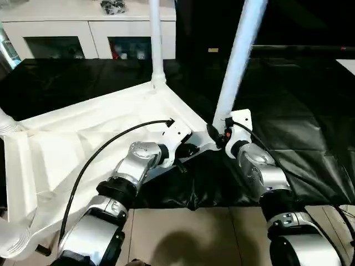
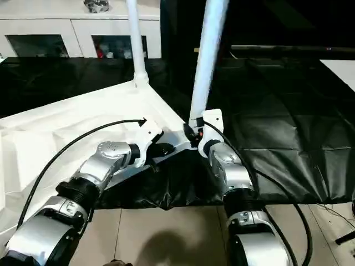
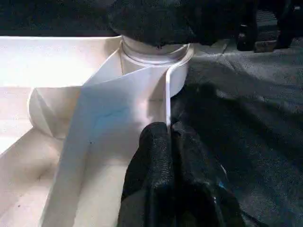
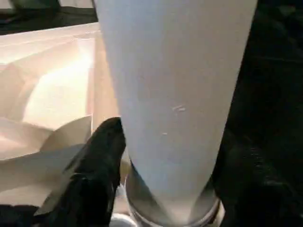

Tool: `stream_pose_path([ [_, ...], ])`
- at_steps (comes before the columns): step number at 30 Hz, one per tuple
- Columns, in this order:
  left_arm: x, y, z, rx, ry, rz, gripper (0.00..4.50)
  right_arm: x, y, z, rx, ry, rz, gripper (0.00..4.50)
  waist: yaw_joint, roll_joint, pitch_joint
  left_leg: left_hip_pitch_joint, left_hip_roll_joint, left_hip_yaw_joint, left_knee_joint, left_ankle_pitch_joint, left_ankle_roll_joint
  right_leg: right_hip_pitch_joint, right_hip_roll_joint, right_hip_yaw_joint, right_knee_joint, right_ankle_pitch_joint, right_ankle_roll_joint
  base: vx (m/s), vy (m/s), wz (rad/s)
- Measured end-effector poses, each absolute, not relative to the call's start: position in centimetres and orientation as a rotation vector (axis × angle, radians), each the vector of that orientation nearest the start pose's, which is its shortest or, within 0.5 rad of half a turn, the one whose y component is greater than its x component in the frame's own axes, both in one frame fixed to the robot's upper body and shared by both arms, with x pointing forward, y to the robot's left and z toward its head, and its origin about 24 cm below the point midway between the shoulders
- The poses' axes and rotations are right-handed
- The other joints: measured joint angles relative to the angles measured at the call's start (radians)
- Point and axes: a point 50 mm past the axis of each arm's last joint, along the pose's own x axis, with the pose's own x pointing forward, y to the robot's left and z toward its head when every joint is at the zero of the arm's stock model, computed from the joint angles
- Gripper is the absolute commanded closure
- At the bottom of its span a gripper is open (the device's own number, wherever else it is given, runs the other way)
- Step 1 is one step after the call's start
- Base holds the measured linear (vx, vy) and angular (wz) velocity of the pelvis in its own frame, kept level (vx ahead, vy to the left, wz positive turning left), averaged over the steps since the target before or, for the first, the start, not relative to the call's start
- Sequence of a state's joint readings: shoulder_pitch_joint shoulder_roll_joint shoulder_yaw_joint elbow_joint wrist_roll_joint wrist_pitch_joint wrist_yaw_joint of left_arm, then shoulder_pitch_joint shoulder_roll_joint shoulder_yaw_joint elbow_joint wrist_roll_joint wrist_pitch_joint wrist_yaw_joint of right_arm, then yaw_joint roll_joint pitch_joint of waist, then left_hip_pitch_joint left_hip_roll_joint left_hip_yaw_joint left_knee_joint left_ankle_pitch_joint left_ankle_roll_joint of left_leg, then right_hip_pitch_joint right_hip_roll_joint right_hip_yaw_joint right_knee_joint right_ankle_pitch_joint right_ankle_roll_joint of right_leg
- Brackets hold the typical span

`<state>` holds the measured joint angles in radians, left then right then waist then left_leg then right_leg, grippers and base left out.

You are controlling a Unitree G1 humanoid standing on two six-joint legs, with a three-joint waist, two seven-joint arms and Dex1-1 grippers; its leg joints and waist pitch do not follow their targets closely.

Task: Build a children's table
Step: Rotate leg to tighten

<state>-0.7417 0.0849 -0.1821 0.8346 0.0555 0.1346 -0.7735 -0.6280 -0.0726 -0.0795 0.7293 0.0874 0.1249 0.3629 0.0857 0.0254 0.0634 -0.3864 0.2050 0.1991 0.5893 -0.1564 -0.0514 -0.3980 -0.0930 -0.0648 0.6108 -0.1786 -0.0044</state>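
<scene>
The children's table lies upside down on a black cloth, its ribbed white top (image 1: 83, 149) facing up. One white leg (image 1: 157, 39) stands upright in the far corner socket. A second leg (image 1: 239, 61) stands in the near right corner socket (image 3: 156, 56), tilted slightly. My left gripper (image 3: 169, 126) is shut on the thin rim (image 3: 166, 94) of the top, just beside that socket. My right gripper (image 1: 222, 133) sits at the base of the second leg (image 4: 175, 85), which rises right in front of it.
A white cabinet with glass doors (image 1: 55, 39) stands behind the table. The black cloth (image 1: 299, 138) spreads to the right and ends at a tiled floor (image 1: 194, 233). Black cables (image 1: 105, 147) run along both forearms. White rounded table parts (image 1: 11, 238) show at the left edge.
</scene>
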Motion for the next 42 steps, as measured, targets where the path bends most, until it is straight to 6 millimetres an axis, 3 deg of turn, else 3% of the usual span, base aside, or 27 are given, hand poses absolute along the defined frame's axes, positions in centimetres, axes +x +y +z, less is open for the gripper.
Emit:
stream_pose_path([
  [4,34.6,7.3,5.3,0.255,0.357,-1.053,4.5,35.1,-13.1,5.1,-0.004,0.233,0.534,1.07,0.002,0.0,0.0,-0.001,0.0,0.0,0.0,0.0,0.0,-0.002,0.0,0.0,0.0,0.0,0.0,0.0,0.0,0.0],
  [8,34.2,8.3,5.3,0.25,0.355,-1.131,4.5,34.0,-14.3,5.1,-0.08,0.253,0.687,1.07,0.006,0.0,0.0,-0.003,0.001,0.0,-0.001,0.0,0.0,-0.003,0.001,-0.001,0.0,-0.002,0.003,0.0,0.0,0.0],
  [14,33.5,9.1,5.4,0.276,0.377,-1.277,4.5,32.6,-16.1,5.1,-0.17,0.303,0.898,1.07,0.026,0.002,0.0,-0.004,0.001,0.001,0.001,0.0,0.0,-0.003,0.0,0.0,0.0,-0.002,0.003,0.0,0.0,0.0],
  [19,33.2,9.7,5.6,0.295,0.394,-1.357,4.5,32.0,-16.7,5.3,-0.21,0.334,1.013,1.07,0.03,0.003,0.001,-0.004,0.001,0.001,0.001,0.0,0.0,-0.002,0.0,0.0,0.0,-0.002,0.002,0.0,0.0,0.0],
  [21,33.1,9.8,5.6,0.299,0.398,-1.373,4.5,31.8,-16.9,5.4,-0.216,0.342,1.042,1.07,0.03,0.003,0.001,-0.004,0.001,0.001,0.001,0.0,0.0,-0.002,0.0,0.0,0.0,-0.002,0.002,0.0,0.0,0.0],
  [26,32.9,10.2,5.7,0.3,0.411,-1.412,4.5,31.5,-17.4,5.7,-0.23,0.357,1.104,1.67,0.033,0.003,0.001,-0.005,0.001,0.001,0.001,0.0,0.0,-0.002,0.0,0.0,0.0,-0.002,0.002,0.0,0.0,0.0],
  [30,32.9,10.3,5.8,0.296,0.413,-1.422,4.5,31.4,-17.4,5.8,-0.235,0.356,1.12,1.83,0.033,0.003,0.001,-0.005,0.001,0.001,0.002,0.0,0.0,-0.003,0.0,0.0,0.0,-0.002,0.002,0.0,0.0,0.0],
  [42,32.7,10.3,5.7,0.291,0.421,-1.445,4.5,30.9,-17.2,5.6,-0.235,0.365,1.152,1.88,0.034,0.003,0.001,-0.005,0.001,0.001,0.002,0.0,0.0,-0.003,0.0,0.0,0.0,-0.002,0.002,0.0,0.0,0.0],
])
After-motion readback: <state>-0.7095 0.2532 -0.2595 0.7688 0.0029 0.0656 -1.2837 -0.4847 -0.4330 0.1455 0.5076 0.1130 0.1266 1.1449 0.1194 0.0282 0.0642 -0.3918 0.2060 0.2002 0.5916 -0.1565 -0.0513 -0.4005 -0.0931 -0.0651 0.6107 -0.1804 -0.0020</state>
